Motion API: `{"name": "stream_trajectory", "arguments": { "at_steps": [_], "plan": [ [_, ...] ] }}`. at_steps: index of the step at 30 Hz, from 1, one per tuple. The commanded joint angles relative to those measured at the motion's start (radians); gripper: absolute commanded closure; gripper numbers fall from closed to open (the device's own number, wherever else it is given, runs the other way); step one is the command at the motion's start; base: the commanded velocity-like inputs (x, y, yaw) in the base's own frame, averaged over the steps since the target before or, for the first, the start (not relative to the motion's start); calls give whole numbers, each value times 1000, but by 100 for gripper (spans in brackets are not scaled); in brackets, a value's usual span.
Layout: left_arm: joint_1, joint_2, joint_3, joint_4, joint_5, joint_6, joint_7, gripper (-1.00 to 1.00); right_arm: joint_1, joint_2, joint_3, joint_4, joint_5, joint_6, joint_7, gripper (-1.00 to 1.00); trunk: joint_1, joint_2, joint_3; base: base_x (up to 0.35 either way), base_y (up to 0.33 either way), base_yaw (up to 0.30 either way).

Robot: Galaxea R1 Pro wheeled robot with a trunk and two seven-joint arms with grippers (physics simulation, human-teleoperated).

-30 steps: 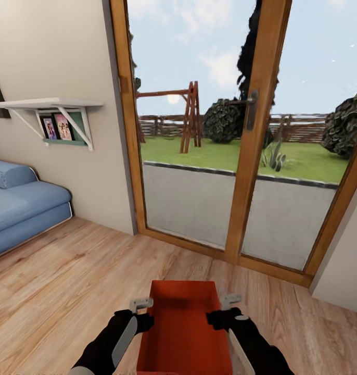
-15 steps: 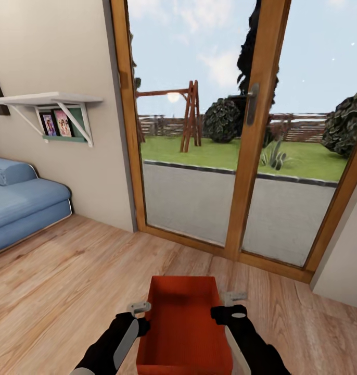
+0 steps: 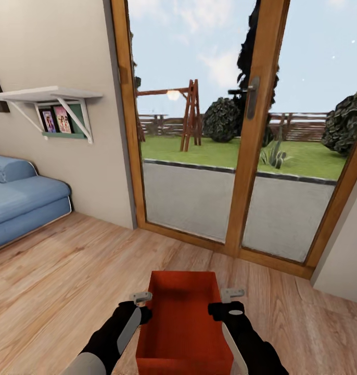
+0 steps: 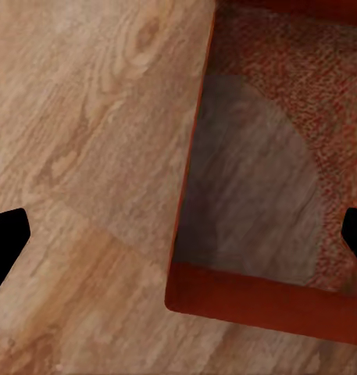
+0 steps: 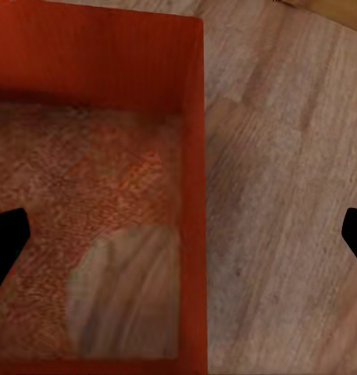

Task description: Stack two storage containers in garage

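One orange-red bin (image 3: pixel 183 325) low in the head view, long axis pointing toward the glass doors (image 3: pixel 241 135), above the plank floor (image 3: pixel 59 281) of the living room. Nothing inside but its flat bottom; walls low and straight. Left hand (image 3: pixel 143 298) at the bin's left wall, right hand (image 3: pixel 232 293) at its right wall, one on each side, roughly level with each other. In the left wrist view, a bin (image 4: pixel 264 195) corner and side wall lying between two dark fingertips (image 4: pixel 5 242) set far apart, so spread wide across the rim. Same in the right wrist view: bin (image 5: pixel 100 180) wall between widely spaced fingertips (image 5: pixel 6 242), spread, not pressed together. Cannot tell whether any fingertip touches the wall. Blue sofa (image 3: pixel 22 205) at the left wall, under a white shelf (image 3: pixel 48 96) with framed photos (image 3: pixel 56 121).
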Motion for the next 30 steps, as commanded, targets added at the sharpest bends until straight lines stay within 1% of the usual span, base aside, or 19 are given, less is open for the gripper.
{"name": "stream_trajectory", "arguments": {
  "at_steps": [1, 3, 4, 5, 6, 7, 9, 10, 11, 13, 15, 17, 21, 24, 27, 30],
  "plan": [
    [-21, 0, 0, 12, 0, 1, 0, -100, 0, -1, 0, -6, 0, 1, -1, -100, 4, -7, -3, 0, 0, 0],
    [-56, -1, 0, 39, 0, 3, 0, -100, -1, -3, -1, -29, 0, 22, -3, -100, 12, -21, -10, 0, 0, 0],
    [-65, -1, 0, 45, 1, 3, 0, -100, -1, -4, -1, -38, 0, 34, -4, -100, 15, -28, -13, 0, 0, 0],
    [-82, -1, 0, 58, 1, 4, -1, -100, -2, -5, -1, -62, 0, 75, -3, -100, 19, -35, -16, 0, 0, 0],
    [-105, -1, 0, 75, 1, 5, -1, -100, -3, -6, -1, -102, 0, 144, -3, -100, 23, -42, -19, 0, 0, 0],
    [-119, -1, 0, 87, 2, 5, -2, -100, -10, -6, -2, -128, 1, 189, -2, -100, 24, -43, -23, 0, 0, 0],
    [-142, -1, 0, 105, 2, 5, -2, -100, -23, -7, -8, -158, 1, 240, -2, -100, 25, -44, -30, 0, 0, 0],
    [-150, -2, 0, 111, 2, 6, -2, -100, -27, -7, -12, -165, 1, 251, -2, -100, 25, -44, -34, 0, 0, 0],
    [-165, -2, 0, 121, 2, 6, -2, -100, -34, -7, -24, -176, 1, 268, -2, -100, 26, -44, -38, 0, 0, 0],
    [-187, -3, 0, 133, 2, 7, -1, -100, -47, -7, -40, -188, 1, 286, -3, -100, 27, -45, -46, 0, 0, 0],
    [-192, -3, 0, 136, 2, 10, -1, -100, -55, -5, -45, -191, 1, 291, -4, -100, 28, -45, -54, 0, 0, 0],
    [-199, -2, 0, 143, 3, 30, -2, -100, -72, -2, -50, -194, 1, 298, -5, -100, 28, -46, -61, 0, 0, 0],
    [-201, -2, 0, 158, 3, 53, -2, -100, -101, -2, -51, -195, 3, 313, -12, -100, 30, -47, -77, 0, 0, 0],
    [-203, -3, 0, 167, 3, 61, -2, -100, -122, -1, -52, -196, 2, 364, -17, -100, 32, -47, -88, 0, 0, 0],
    [-217, -3, 0, 173, 3, 72, -2, -100, -129, 0, -52, -196, 2, 397, -18, -100, 33, -48, -100, 0, 0, 0],
    [-228, -3, 1, 177, 3, 85, -2, -100, -132, 1, -52, -196, 2, 408, -18, -100, 34, -49, -112, 0, 0, 0]
  ]
}}
